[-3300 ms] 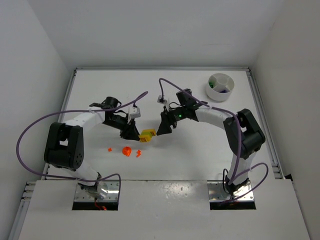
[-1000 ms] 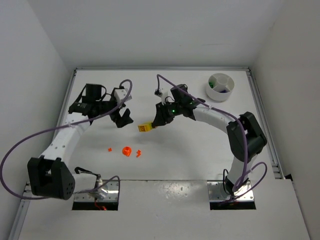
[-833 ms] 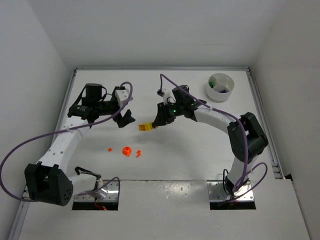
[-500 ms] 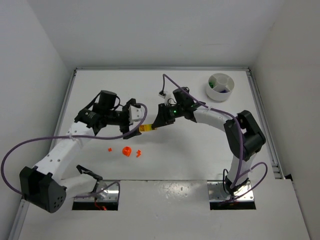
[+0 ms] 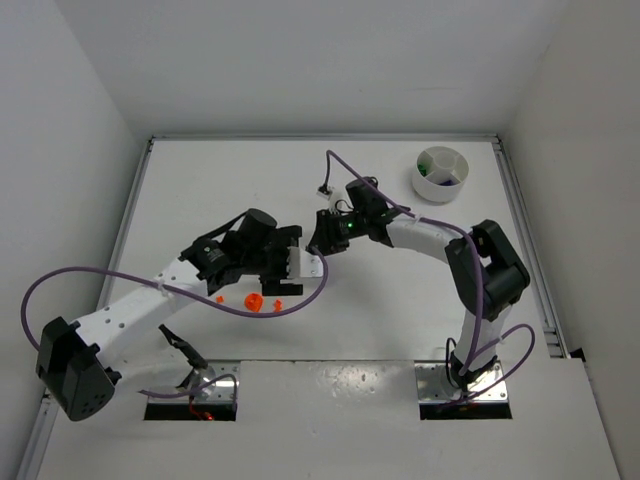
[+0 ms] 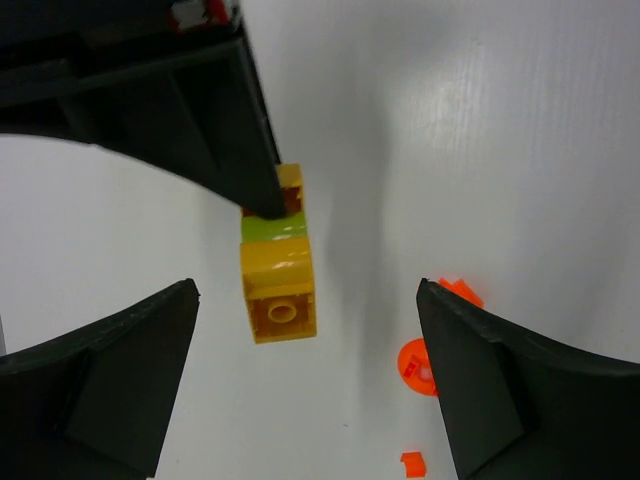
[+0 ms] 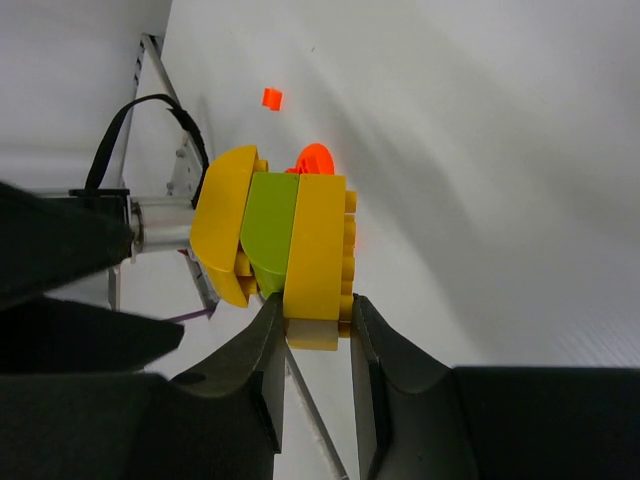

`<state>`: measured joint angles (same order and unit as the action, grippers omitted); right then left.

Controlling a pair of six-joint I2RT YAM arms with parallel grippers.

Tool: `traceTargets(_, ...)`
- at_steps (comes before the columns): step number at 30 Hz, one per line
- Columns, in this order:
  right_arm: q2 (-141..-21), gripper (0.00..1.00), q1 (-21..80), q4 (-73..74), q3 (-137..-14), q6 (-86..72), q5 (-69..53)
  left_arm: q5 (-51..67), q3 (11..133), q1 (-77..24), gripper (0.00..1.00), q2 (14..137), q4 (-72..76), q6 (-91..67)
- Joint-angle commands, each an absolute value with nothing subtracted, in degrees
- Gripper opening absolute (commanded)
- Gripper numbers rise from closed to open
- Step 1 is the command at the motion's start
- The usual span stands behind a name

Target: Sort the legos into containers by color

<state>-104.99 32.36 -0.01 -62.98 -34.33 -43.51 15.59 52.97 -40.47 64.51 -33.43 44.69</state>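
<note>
The step in hand looks like breaking up a joined stack [image 7: 285,230] so its colours can be sorted: two yellow pieces with a green brick [image 7: 268,228] sandwiched between them. The right gripper [image 7: 312,315] holds it off the table [image 5: 400,300], fingers pinched on one of the yellow end pieces. The other yellow end points toward the left gripper [image 6: 307,290], whose fingers are spread wide either side of that end, touching nothing.

The stack sits near mid-table, well apart from the dish [image 5: 418,180] at the far right (some green and dark bits already lie in its sections). The top view hides the stack behind the left gripper. Three orange bits [image 5: 253,299] lie loose on the table just beside the left gripper, unsorted.

Next, I judge, the left gripper must close on the free yellow end only, clear of the green, then pull or twist away while the right keeps its hold. The fit is tight, so a poor bite could slip, or the stack could part at the wrong joint
</note>
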Motion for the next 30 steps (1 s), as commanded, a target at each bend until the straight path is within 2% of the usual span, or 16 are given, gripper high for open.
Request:
traceTargets(1, -101.25, 0.00, 32.17, -3.16, -61.96, -34.98, -44.91, 8.18, 52.12, -41.31, 0.94, 64.95, -27.08, 43.16)
traceTargets(2, -100.47, 0.00, 32.17, -3.69, -61.96, -34.98, -44.91, 7.56, 51.60, -41.31, 0.90, 64.95, -26.20, 43.15)
traceTargets(3, -100.46, 0.00, 32.17, -3.69, -61.35, -34.98, -44.91, 7.04, 51.59, -41.31, 0.82, 64.95, -25.50, 42.55)
traceTargets(6, -99.84, 0.00, 32.17, -3.69, -61.35, -34.98, -44.91, 7.03, 50.37, -41.31, 0.77, 65.47, -24.17, 43.15)
traceTargets(16, -99.84, 0.00, 32.70, -3.69, -61.35, -34.98, -45.97, 8.35, 48.70, -41.31, 0.82, 66.62, -23.64, 44.21)
traceTargets(26, -99.32, 0.00, 33.22, -4.83, -61.35, -34.98, -47.11, 8.88, 47.64, -41.31, 0.64, 67.68, -20.39, 44.21)
traceTargets(30, -99.32, 0.00, 33.22, -5.89, -60.82, -35.51, -48.25, 9.40, 47.64, -41.31, 0.61, 67.68, -19.78, 44.21)
